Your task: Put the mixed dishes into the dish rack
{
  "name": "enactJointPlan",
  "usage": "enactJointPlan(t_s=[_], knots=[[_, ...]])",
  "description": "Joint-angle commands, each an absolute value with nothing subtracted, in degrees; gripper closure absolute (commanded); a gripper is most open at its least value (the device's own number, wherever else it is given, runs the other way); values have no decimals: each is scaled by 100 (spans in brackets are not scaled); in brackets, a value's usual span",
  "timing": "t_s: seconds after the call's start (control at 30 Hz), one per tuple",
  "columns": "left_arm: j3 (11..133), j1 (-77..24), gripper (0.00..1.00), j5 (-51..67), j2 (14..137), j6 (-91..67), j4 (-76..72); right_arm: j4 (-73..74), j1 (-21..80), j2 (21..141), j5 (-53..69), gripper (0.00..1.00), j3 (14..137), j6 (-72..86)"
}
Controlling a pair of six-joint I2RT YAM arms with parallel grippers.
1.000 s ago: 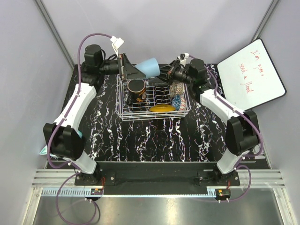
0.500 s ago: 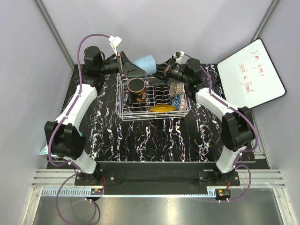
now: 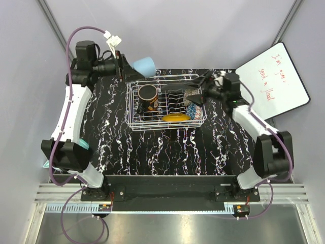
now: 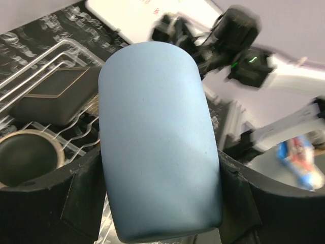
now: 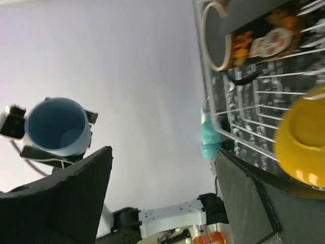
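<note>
The dish rack [image 3: 139,121] had bare wire at its near left, in front of the black mug [image 3: 148,95]. By its far right side, the right gripper [image 3: 195,90] had its jaws wide apart, holding nothing. Just past the far left corner, the left gripper [image 3: 131,69] squeezed the light-blue cup [image 3: 144,66], which lay sideways with its mouth pointing right.

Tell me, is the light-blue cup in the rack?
Out: the left gripper holds the light-blue cup sideways, outside the dish rack's far-left corner.

Red handwriting on the white board [image 3: 272,80] — perhaps "such a fool" — is barely legible.
</note>
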State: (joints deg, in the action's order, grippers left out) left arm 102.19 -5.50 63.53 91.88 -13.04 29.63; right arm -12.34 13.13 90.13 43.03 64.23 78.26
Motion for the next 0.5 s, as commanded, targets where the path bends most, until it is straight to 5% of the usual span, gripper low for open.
enactJointPlan(t_s=[0.0, 0.47], knots=[[10520, -729, 100, 5697, 9446, 1201, 5174, -327, 932, 8044, 4202, 9, 6171, 6770], [10239, -1485, 100, 4484, 10757, 2733, 6319, 1142, 765, 6689, 3305, 6, 5968, 5485]])
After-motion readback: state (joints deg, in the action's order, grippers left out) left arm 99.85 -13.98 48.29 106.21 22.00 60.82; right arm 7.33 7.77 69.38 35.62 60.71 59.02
